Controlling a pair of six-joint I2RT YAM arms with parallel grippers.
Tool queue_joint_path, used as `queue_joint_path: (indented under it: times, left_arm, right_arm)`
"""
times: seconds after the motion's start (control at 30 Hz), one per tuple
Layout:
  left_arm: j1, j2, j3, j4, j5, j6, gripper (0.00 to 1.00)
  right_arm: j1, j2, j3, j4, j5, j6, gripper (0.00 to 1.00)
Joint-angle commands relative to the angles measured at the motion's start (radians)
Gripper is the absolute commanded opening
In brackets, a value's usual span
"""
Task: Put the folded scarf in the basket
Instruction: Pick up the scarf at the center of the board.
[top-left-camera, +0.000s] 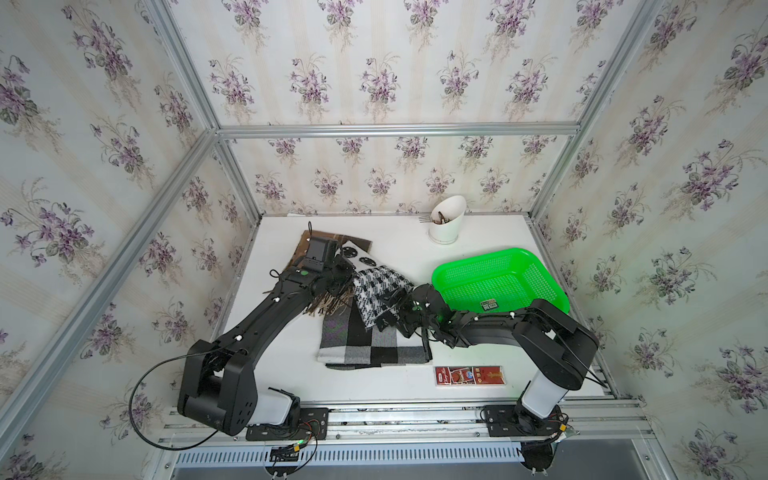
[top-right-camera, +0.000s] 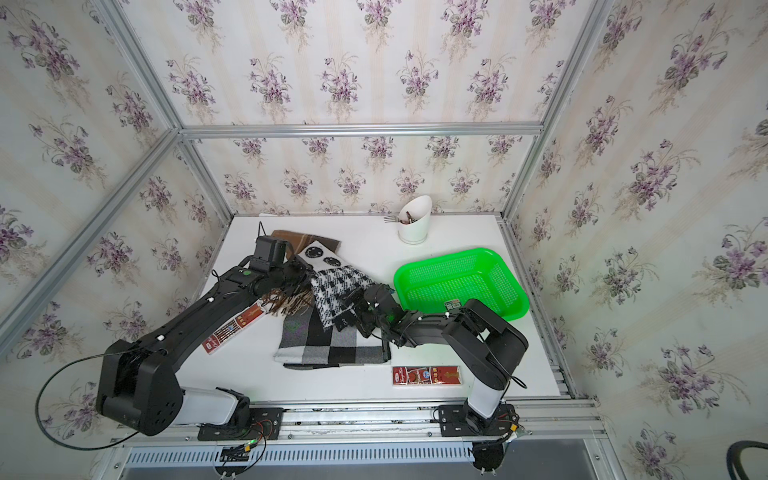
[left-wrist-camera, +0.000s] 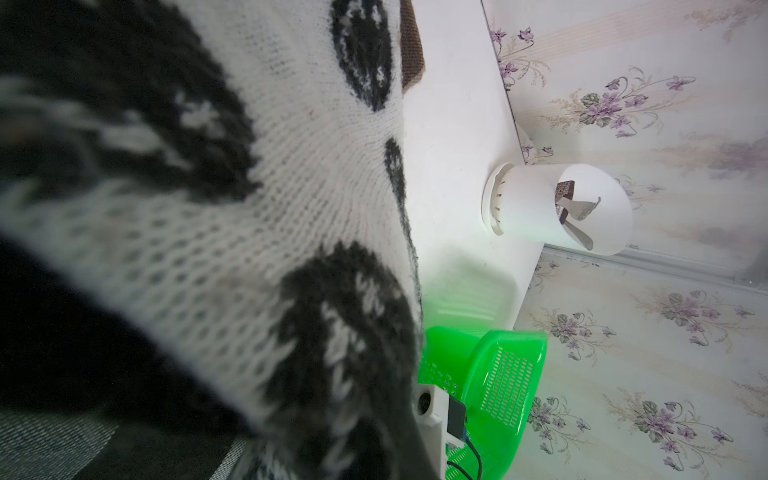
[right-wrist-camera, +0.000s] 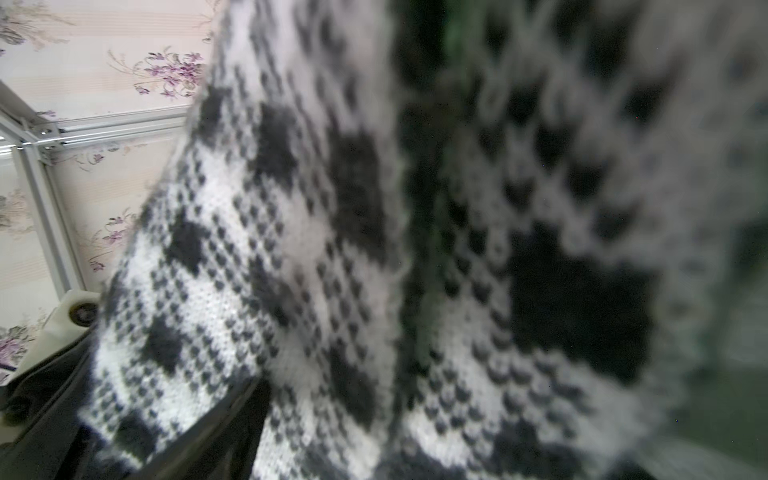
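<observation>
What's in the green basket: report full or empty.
Empty: in both top views the basket shows bare mesh floor; the houndstooth scarf is outside it.

The scarf (top-left-camera: 380, 297) is left of the basket (top-left-camera: 540, 279), cup (top-left-camera: 446, 226) behind it.

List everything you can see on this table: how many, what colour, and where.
Knit scarf: one, black and white, mid-table, left of the basket.
Checked scarf: one, grey, black and white, folded, front middle.
Brown scarf: one, fringed, back left, partly under the knit scarf.
Basket: one, green, right side, no scarf inside.
Cup: one, white, back, holding utensils.
Packets: two, red, one at the front, one under the left arm.
Table: one, white.
Left fingers: black, shut on the knit scarf.
Right fingers: black, open at the knit scarf's near edge.
</observation>
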Motion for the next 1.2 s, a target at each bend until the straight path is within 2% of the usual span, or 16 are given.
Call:
queue_joint_path:
  times: [0.0, 0.33, 0.43, 0.53, 0.57, 0.63, 0.67, 0.7, 0.73, 0.87, 1.03, 1.13, 1.17]
  left_arm:
    - [0.001, -0.009, 0.000, 0.020, 0.014, 0.001, 0.02]
    - [0.015, -0.015, -0.007, 0.022, 0.031, -0.001, 0.02]
    - [0.019, -0.019, -0.007, 0.019, 0.033, 0.002, 0.02]
    - [0.023, -0.025, -0.011, 0.017, 0.038, 0.004, 0.02]
    - [0.022, -0.028, -0.015, 0.016, 0.038, 0.005, 0.02]
    - [0.026, -0.037, -0.023, 0.012, 0.036, 0.008, 0.02]
    - [0.027, -0.042, -0.029, 0.006, 0.035, 0.014, 0.02]
    - [0.029, -0.048, -0.036, 0.000, 0.034, 0.018, 0.02]
    - [0.032, -0.054, -0.045, -0.004, 0.035, 0.019, 0.03]
    - [0.048, -0.094, -0.090, -0.017, 0.029, 0.032, 0.03]
    - [0.049, -0.147, -0.134, -0.076, 0.005, 0.067, 0.04]
    - [0.048, -0.184, -0.196, -0.081, 0.022, 0.063, 0.09]
    - [0.046, -0.193, -0.221, -0.080, 0.031, 0.058, 0.16]
  right_arm:
    - [0.001, 0.016, 0.001, 0.101, 0.052, 0.018, 0.95]
    - [0.013, 0.099, 0.028, 0.177, 0.024, 0.078, 0.94]
    - [0.012, 0.104, 0.021, 0.179, 0.038, 0.090, 0.90]
    - [0.012, 0.106, 0.023, 0.176, 0.058, 0.095, 0.77]
    - [0.011, 0.105, 0.025, 0.175, 0.065, 0.094, 0.70]
    - [0.012, 0.100, 0.024, 0.174, 0.077, 0.085, 0.43]
    - [0.010, 0.092, 0.029, 0.153, 0.080, 0.073, 0.26]
    - [0.010, 0.080, 0.037, 0.107, 0.087, 0.057, 0.14]
    - [0.010, 0.068, 0.047, 0.061, 0.094, 0.043, 0.09]
    - [0.010, 0.007, 0.087, -0.137, 0.133, -0.040, 0.00]
    - [0.002, -0.031, 0.231, -0.468, 0.167, -0.195, 0.00]
    - [-0.016, -0.051, 0.272, -0.585, 0.170, -0.262, 0.00]
    - [-0.028, -0.058, 0.280, -0.624, 0.163, -0.280, 0.00]
